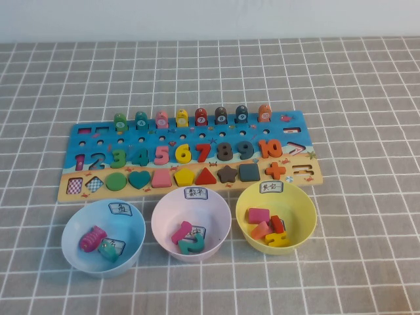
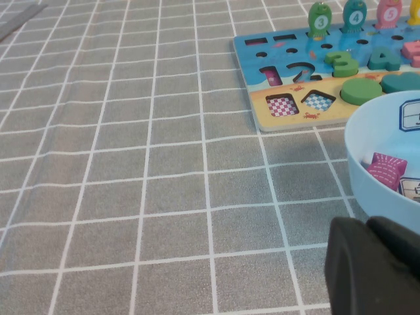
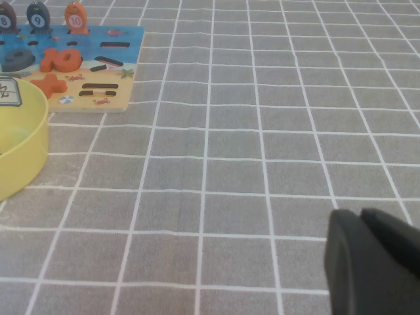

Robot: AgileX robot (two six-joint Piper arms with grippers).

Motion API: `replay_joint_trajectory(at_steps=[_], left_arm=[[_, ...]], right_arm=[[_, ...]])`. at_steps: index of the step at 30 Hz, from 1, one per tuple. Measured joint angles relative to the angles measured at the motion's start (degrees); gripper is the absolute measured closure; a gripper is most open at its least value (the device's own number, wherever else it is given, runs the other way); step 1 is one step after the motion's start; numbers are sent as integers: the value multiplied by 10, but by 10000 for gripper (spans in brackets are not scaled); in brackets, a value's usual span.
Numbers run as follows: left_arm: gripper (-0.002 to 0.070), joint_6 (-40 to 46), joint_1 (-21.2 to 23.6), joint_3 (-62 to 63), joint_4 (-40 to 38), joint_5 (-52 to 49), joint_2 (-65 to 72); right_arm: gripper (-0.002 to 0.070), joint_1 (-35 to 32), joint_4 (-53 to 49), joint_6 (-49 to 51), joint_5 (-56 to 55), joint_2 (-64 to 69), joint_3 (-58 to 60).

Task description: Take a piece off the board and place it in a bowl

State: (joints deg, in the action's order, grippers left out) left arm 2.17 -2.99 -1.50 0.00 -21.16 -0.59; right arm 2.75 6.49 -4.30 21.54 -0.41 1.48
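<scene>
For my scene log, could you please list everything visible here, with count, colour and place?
board: one, blue, mid-table.
fish pieces: eight standing along the board's far edge; green piece leftmost.
light blue bowl: one, front left, holds pink and teal fish.
pink bowl: one, front centre, holds numbers.
yellow bowl: one, front right, holds shapes.
left gripper: shut, near the light blue bowl.
right gripper: shut, over bare cloth.

Pink bowl, yellow bowl, grey checked tablecloth
</scene>
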Motion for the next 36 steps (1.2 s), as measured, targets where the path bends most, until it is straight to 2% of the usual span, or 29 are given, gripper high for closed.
replay_joint_trajectory(at_steps=[26, 31, 36], left_arm=[[680, -1, 0, 0, -17, 23, 0], [680, -31, 0, 0, -80, 56, 0], [680, -87, 0, 0, -187, 135, 0]], right_arm=[[694, 0, 0, 0, 0, 0, 0], [694, 0, 0, 0, 0, 0, 0], [694, 0, 0, 0, 0, 0, 0]])
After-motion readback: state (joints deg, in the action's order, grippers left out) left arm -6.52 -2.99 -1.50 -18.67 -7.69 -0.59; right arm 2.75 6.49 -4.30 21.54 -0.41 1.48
